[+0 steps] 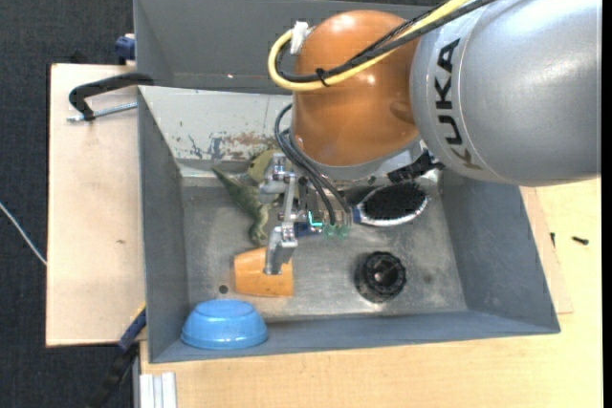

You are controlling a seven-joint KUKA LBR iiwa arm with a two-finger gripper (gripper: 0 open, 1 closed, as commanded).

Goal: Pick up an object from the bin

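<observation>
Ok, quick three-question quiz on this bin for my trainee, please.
1. True or false: the blue bowl sits at the bin's lower left corner in the view.
2. The gripper is over: A a red ball, B the orange block, C a yellow cup.
3. Name the thing on the floor just right of the orange block.
Key: 1 true; 2 B; 3 the black round knob.

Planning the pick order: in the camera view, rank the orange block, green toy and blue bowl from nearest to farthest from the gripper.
1. Orange block, right at the gripper.
2. Green toy, beyond it, toward the back wall.
3. Blue bowl, front-left corner.
</observation>
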